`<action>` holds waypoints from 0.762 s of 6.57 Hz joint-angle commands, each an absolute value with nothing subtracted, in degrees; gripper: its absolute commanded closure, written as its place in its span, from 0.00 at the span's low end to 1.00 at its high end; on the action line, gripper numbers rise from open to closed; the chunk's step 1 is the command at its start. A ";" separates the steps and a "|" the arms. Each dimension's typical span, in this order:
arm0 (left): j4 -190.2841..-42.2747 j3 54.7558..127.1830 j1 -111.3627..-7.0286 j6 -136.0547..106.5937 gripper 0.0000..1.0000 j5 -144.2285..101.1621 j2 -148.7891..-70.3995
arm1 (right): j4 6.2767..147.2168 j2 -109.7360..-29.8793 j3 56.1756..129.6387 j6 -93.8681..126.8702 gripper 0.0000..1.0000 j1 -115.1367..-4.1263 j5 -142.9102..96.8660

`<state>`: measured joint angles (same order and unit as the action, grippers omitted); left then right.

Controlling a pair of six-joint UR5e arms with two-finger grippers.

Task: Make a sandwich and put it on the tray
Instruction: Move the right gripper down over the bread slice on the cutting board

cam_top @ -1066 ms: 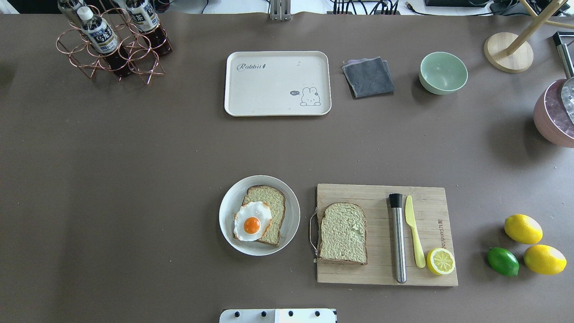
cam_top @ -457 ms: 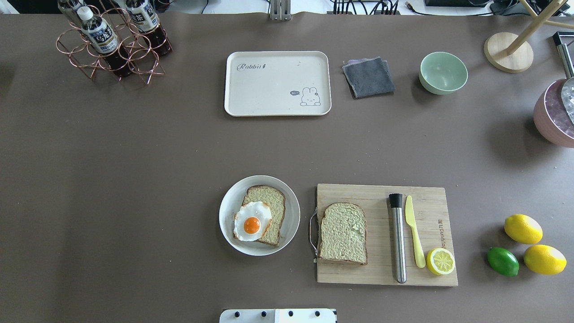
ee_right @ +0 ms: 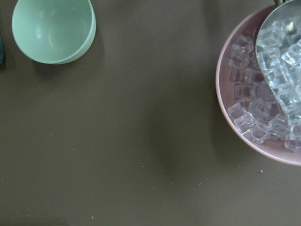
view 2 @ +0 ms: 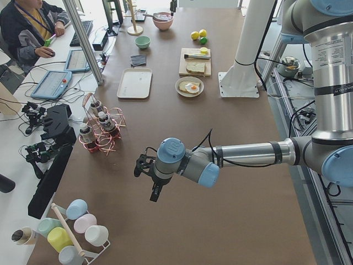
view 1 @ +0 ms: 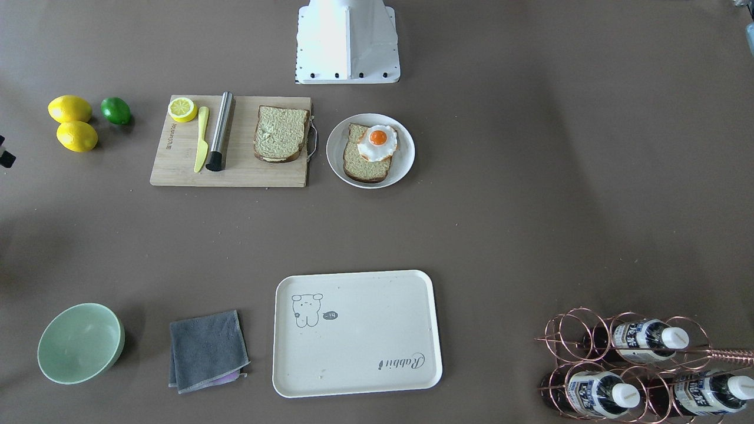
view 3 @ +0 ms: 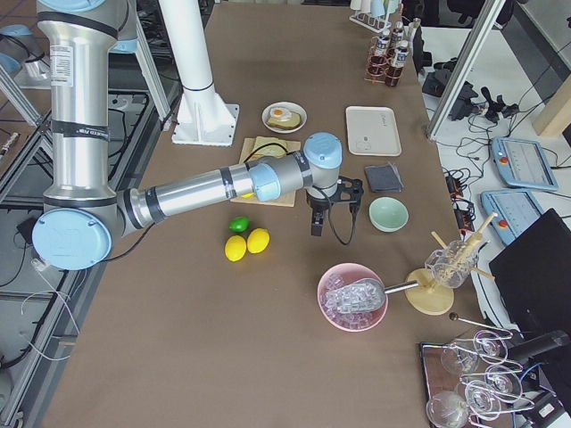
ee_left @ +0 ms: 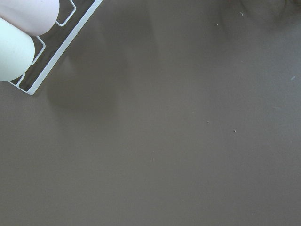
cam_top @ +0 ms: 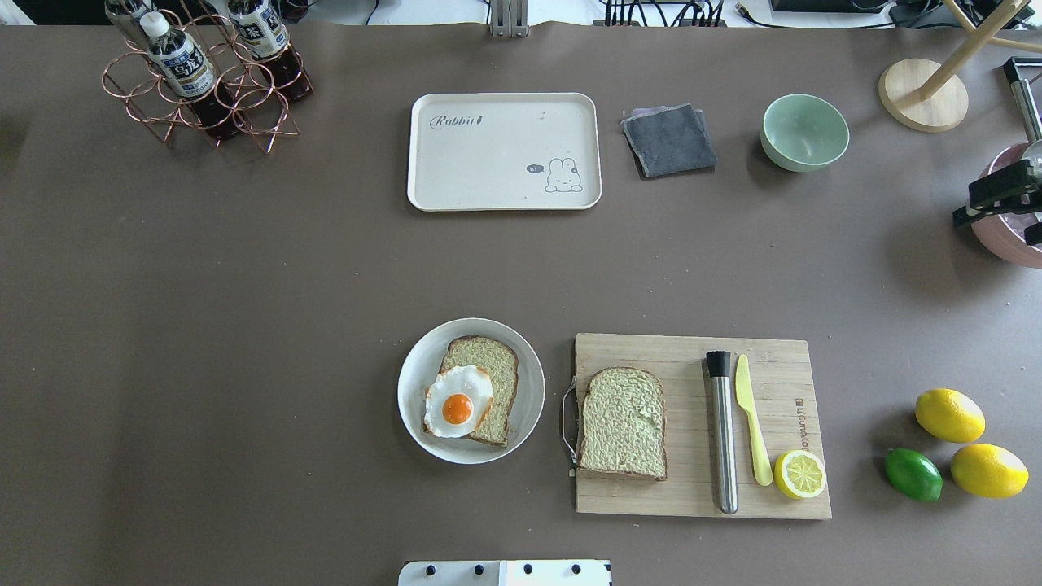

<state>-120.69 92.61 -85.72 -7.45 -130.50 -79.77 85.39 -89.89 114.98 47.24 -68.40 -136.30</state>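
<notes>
Egg (cam_top: 458,409): lay yolk up on one toast slice (cam_top: 492,376), overhanging its edge toward the robot's left.
Plate (cam_top: 533,391): round, white, held that slice and the egg.
Second toast slice (cam_top: 623,422): lay flat and bare on the cutting board (cam_top: 781,358), just beside the plate.
Tray (cam_top: 488,155): sat on the table's far side, well apart from both slices, nothing on it.
Right gripper (view 3: 319,218): hung over bare table between the green bowl (ee_right: 53,29) and the pink ice bowl (ee_right: 235,136); it was wide open; nothing seen in it.
Left gripper (view 2: 146,182): hung near the cup rack (ee_left: 51,52), far from the food; wide open.
</notes>
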 commanded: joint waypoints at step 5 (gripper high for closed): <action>-120.94 92.81 -85.34 -7.47 0.02 -130.43 -79.80 | 85.26 -74.45 121.82 80.85 0.07 -30.89 -113.21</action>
<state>-120.92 92.65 -85.34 -7.38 -130.41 -79.80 85.38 -75.49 122.11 77.98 -36.14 -116.30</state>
